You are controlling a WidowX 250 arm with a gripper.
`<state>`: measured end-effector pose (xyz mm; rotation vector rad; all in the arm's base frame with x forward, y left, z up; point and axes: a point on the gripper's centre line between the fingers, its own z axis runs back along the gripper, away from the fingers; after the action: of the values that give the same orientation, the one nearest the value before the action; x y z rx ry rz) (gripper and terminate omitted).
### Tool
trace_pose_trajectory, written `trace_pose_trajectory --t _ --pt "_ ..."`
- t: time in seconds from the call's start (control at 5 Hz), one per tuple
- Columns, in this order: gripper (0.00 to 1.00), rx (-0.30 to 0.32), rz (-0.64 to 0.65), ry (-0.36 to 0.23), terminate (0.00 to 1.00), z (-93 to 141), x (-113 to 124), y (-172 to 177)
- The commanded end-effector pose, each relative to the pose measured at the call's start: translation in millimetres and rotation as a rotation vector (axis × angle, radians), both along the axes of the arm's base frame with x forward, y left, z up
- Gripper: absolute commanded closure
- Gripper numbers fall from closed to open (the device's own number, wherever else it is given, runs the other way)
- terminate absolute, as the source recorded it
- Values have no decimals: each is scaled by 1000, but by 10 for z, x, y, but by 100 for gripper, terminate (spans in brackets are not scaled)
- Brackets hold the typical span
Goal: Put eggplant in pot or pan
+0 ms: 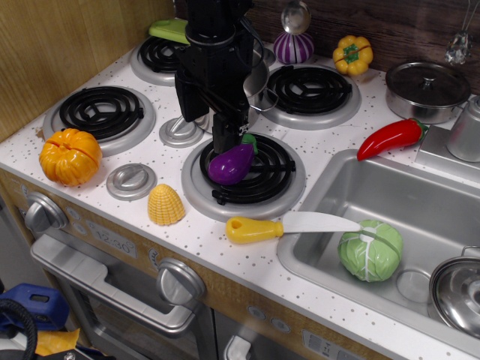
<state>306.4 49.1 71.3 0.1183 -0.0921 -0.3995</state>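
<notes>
The purple eggplant [231, 163] with its green stem cap lies on the front right burner [277, 184], stem end pointing back. My black gripper [211, 127] hangs just above and behind the eggplant's stem end, its two fingers apart, holding nothing. One finger [229, 135] is close over the stem; I cannot tell whether it touches. The tall shiny steel pot [259, 75] stands right behind the gripper between the back burners, mostly hidden by the arm; a loop handle shows on its right side.
A yellow-handled knife [277, 225] and a corn piece [166, 204] lie in front. An orange pumpkin [70, 155] sits left. The sink [420, 202] holds a cabbage [370, 250]. A red pepper [390, 138], a lidded low pot [427, 88], a striped bulb [293, 46] and a yellow pepper [353, 54] are at the back.
</notes>
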Motion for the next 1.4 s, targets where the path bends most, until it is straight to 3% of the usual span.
trace_pose_trajectory --t 0.0,0.4,0.6,1.2 --pt "0 0 0 0 0 0 0 0" --pt "0 -22 191 -41 0 -97 44 -86" --pt "0 -2 274 -93 0 -204 83 -172" --pt "0 5 311 -133 0 -413 121 -170"
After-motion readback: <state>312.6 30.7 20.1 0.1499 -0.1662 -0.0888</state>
